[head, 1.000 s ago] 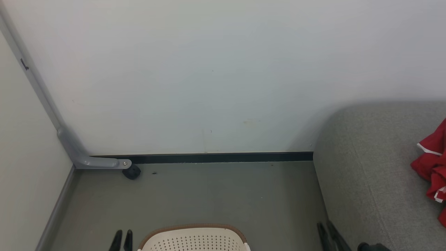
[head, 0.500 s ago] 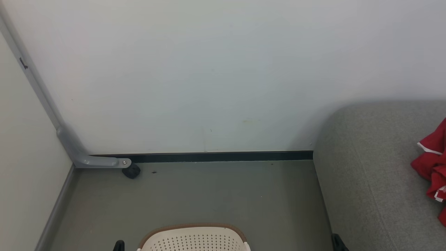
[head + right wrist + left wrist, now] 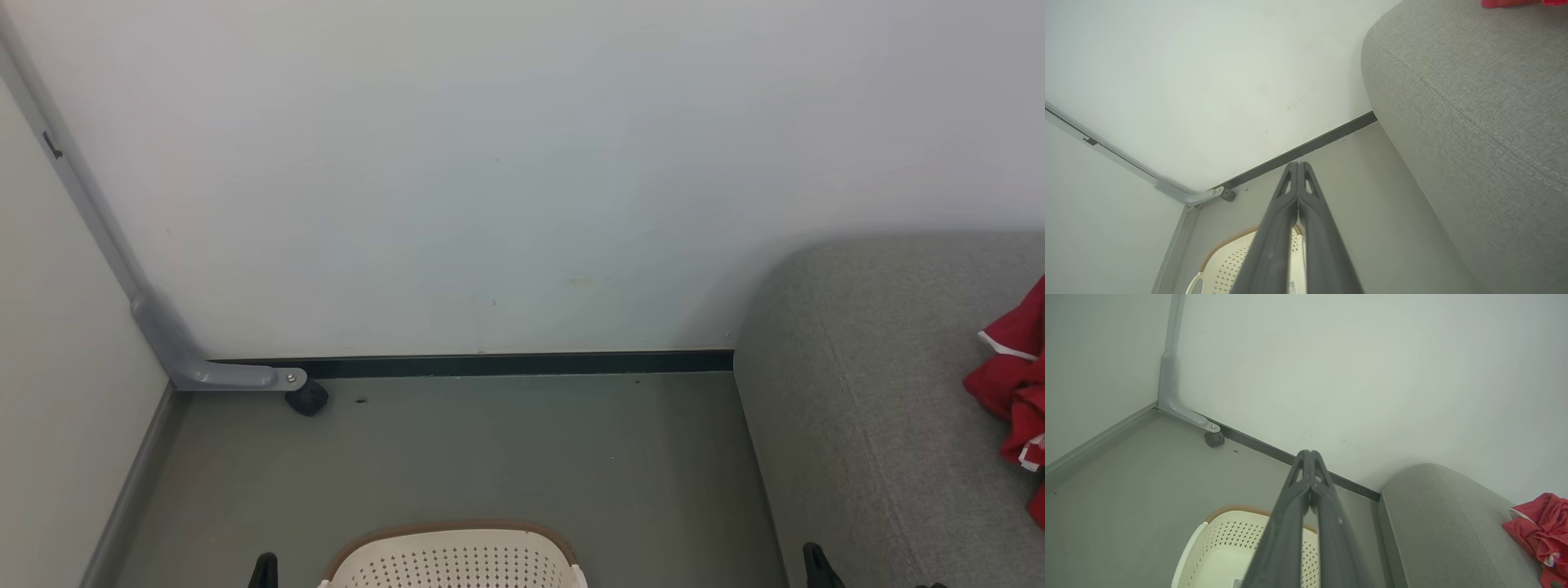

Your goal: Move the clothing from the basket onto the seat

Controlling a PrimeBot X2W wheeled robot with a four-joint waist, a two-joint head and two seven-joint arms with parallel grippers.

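The cream basket [image 3: 453, 559] with a brown rim stands on the floor at the bottom of the head view; its inside [image 3: 1224, 559] looks bare where it shows. Red clothing [image 3: 1012, 392] with white trim lies on the grey-green seat [image 3: 857, 392] at the right edge, and the clothing [image 3: 1539, 531] also appears in the left wrist view. My left gripper [image 3: 1309, 455] is shut and empty, raised above the basket, its tip [image 3: 263, 567] left of the basket. My right gripper [image 3: 1298, 165] is shut and empty, its tip [image 3: 815, 563] beside the seat's front edge.
A white wall [image 3: 490, 163] rises behind, with a dark baseboard [image 3: 506, 363]. A grey bracket with a small black caster [image 3: 307, 398] sits in the left corner. Grey floor [image 3: 490, 457] lies between the basket and the wall.
Both grippers went from open to shut and dropped toward the bottom edge of the head view. The picture shifted slightly; basket, seat and clothing stayed put.
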